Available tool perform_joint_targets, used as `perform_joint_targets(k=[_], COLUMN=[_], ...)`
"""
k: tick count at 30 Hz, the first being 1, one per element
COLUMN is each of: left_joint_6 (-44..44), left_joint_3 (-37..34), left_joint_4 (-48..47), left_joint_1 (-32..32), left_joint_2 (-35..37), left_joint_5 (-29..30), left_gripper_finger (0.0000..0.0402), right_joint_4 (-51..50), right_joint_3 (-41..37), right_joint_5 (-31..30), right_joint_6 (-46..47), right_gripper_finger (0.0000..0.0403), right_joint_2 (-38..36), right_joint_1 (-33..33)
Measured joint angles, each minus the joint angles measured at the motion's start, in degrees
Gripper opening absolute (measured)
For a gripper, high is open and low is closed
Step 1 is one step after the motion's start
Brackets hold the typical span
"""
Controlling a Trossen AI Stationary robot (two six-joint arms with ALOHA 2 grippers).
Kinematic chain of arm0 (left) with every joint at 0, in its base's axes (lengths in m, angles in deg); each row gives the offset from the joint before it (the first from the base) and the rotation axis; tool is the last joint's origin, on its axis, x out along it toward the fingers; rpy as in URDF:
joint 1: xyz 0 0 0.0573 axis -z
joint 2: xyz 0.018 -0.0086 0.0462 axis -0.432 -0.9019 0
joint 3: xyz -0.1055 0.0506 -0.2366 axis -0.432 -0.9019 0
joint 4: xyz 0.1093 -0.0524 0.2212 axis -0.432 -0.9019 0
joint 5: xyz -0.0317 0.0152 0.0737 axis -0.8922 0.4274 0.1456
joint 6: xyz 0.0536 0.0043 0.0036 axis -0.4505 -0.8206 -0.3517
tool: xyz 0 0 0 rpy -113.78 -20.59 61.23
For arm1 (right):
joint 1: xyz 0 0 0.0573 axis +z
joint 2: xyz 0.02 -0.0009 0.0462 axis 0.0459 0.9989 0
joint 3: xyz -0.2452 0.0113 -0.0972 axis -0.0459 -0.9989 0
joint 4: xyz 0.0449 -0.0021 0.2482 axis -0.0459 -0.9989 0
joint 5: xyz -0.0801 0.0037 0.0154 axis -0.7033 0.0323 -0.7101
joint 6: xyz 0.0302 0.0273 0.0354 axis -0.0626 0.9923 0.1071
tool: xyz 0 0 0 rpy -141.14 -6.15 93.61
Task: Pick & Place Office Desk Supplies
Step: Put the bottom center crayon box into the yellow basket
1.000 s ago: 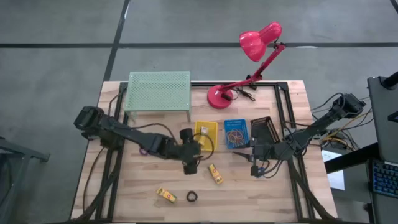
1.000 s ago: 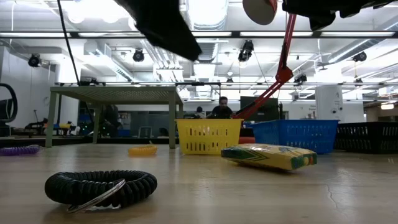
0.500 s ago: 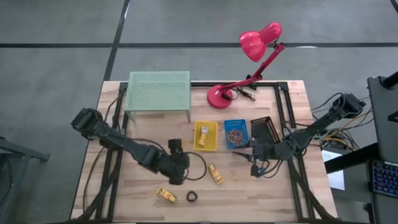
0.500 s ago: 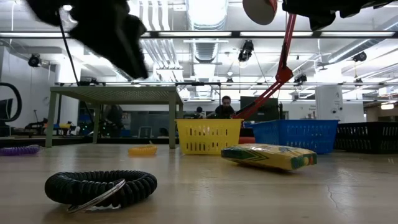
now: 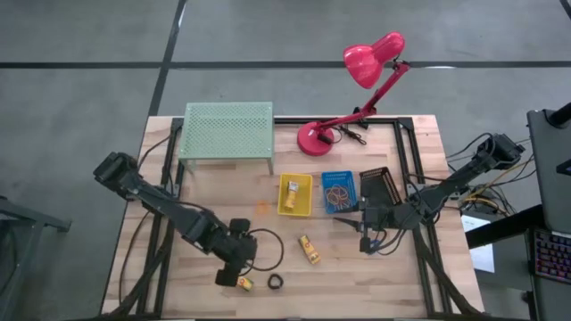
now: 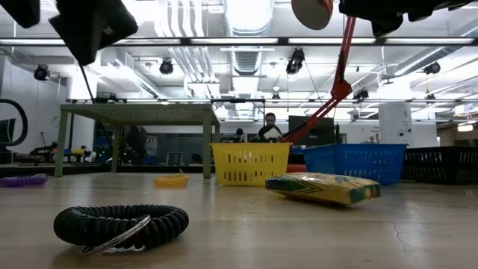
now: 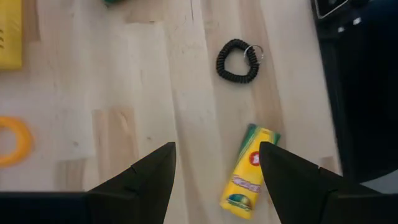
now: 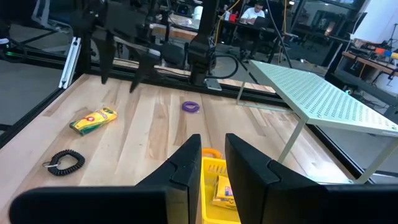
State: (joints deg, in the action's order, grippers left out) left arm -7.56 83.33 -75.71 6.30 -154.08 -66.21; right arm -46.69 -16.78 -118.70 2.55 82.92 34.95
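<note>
overhead, table-level, two wrist cameras

Desk supplies scattered flat on the wooden table and in small bins

A yellow rectangular crayon packet (image 7: 246, 170) lies flat near the table's front edge, just beside a black coiled ring with a metal key loop (image 7: 237, 61). A second yellow packet (image 5: 310, 249) lies apart, nearer the centre. A third yellow packet (image 5: 292, 191) sits in the yellow bin. An orange loop (image 7: 12, 140) and a purple coiled ring (image 8: 190, 107) lie flat. Band loops (image 5: 337, 192) fill the blue bin.
</note>
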Motion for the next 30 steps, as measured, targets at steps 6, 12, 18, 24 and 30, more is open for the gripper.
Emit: perform_joint_targets(k=[6,12,18,24,30], left_joint_6=[3.7,6.7,3.1,-3.6,-0.5], left_joint_3=[0.0,0.0,-0.2,-4.7,-10.3], left_joint_4=[-0.7,-4.2,-2.2,6.4,14.7], left_joint_1=[1.6,1.8,3.5,8.0,8.6], left_joint_2=[-0.1,-0.1,-0.1,-0.1,-0.1], left_joint_5=[0.4,-0.6,-0.8,-1.1,-0.9], left_gripper_finger=[0.0238,0.0238,0.0238,0.0238,0.0238], right_joint_4=[0.0,0.0,0.0,0.0,0.0], right_joint_3=[0.0,0.0,0.0,0.0,0.0], right_joint_5=[0.0,0.0,0.0,0.0,0.0], right_joint_6=[0.0,0.0,0.0,0.0,0.0], right_gripper_finger=[0.0068,0.0068,0.0068,0.0068,0.0068], right_joint_2=[0.0,0.0,0.0,0.0,0.0], right_joint_1=[0.0,0.0,0.0,0.0,0.0])
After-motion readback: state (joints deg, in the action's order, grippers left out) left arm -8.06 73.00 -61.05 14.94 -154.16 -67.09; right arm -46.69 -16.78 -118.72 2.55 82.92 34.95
